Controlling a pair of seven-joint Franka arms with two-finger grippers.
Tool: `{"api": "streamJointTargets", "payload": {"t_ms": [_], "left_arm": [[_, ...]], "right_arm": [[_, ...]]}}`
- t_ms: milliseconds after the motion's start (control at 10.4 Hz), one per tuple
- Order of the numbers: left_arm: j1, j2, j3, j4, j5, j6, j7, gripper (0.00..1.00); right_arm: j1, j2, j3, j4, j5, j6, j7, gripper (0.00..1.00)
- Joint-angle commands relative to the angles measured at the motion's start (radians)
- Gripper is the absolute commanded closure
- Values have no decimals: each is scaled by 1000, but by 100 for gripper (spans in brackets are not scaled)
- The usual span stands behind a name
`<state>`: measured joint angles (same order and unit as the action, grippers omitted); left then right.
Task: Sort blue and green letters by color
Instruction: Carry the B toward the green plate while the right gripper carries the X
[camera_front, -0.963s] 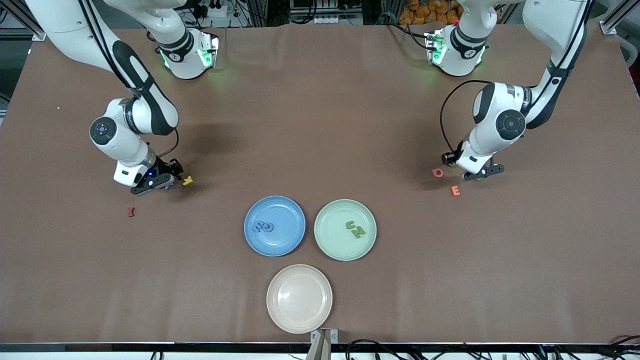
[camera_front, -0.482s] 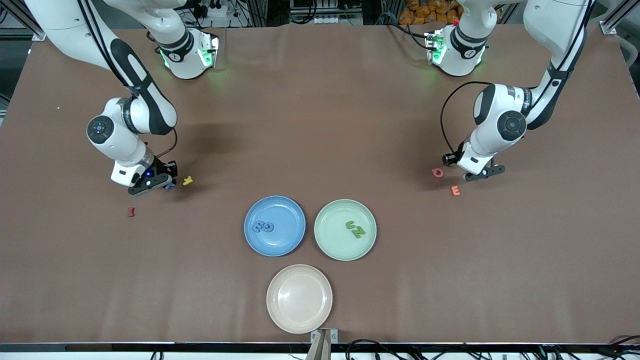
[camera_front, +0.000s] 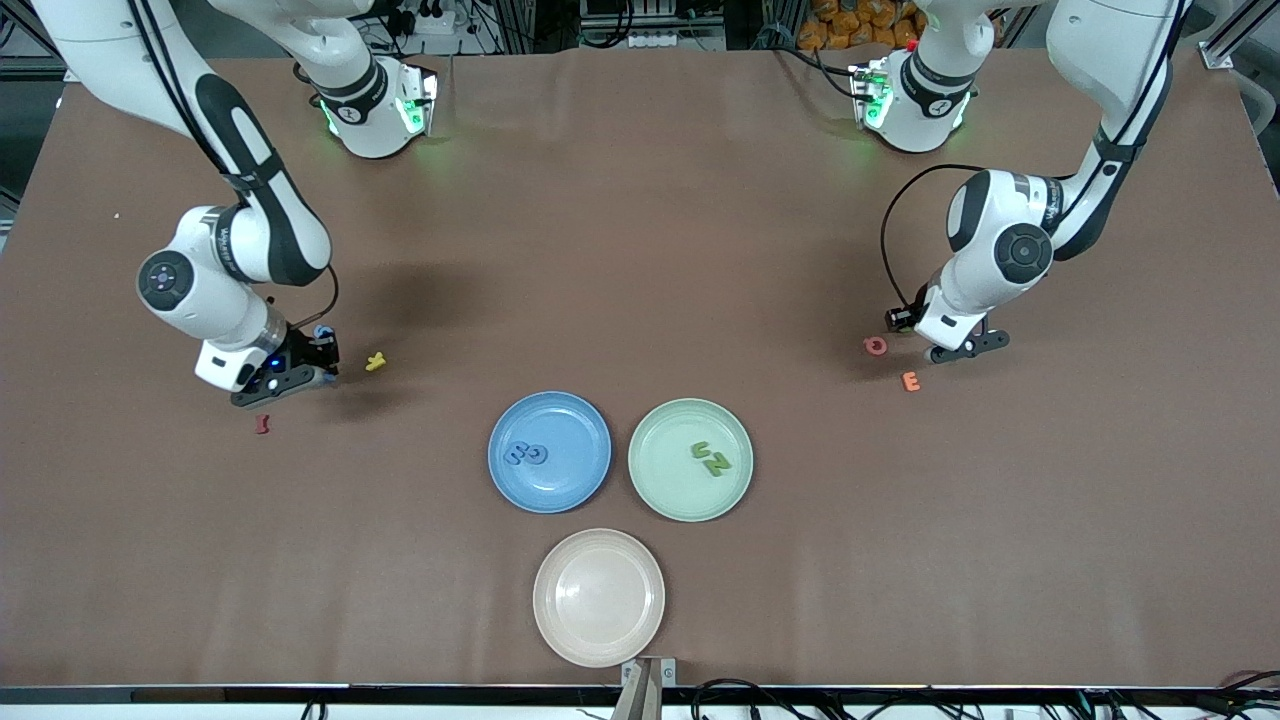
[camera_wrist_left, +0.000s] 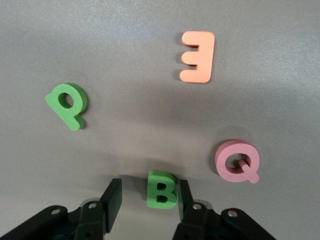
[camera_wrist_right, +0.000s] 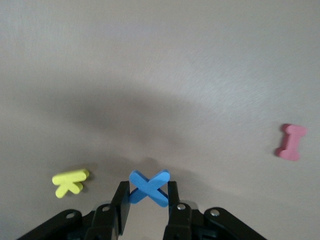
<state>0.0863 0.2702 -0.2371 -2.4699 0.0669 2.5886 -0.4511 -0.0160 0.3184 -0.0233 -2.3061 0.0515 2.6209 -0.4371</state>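
Jaws clamped on the blue X (camera_wrist_right: 149, 187), your right gripper (camera_wrist_right: 148, 200) has lifted toward nine o'clock from the yellow K (camera_front: 375, 362) (left gripper (camera_wrist_left: 148, 197) brackets the green B (camera_wrist_left: 161, 189), not closed).

Even, bright overhead light falls across the brown table (camera_front: 640, 250), with no harsh glare. Soft, blurred shadows spread on the table beside each arm, toward the middle. The pale plate (camera_front: 598, 597) nearest the front camera shows a faint sheen. Green indicator lights glow on both arm bases. In both wrist views the table reads grey, the letters are sharp, and a broad diffuse shadow darkens the surface just ahead of each claw, whose dark fingers look slightly soft.
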Motion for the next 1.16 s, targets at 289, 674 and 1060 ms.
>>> {"api": "streamJointTargets", "payload": {"t_ms": [289,674,1060], "left_arm": [[9,10,-7,-3,27,24,-20,60],[9,14,-7,2,24,33,-21,100],[0,-44,-19,54,25,-2,-21,100]], "right_arm": [[24,22,74,189,-7,-165,456,79],[91,126,94,354,-7,-165,737,82],[191,284,94,581,11,-165,1045,83]]}}
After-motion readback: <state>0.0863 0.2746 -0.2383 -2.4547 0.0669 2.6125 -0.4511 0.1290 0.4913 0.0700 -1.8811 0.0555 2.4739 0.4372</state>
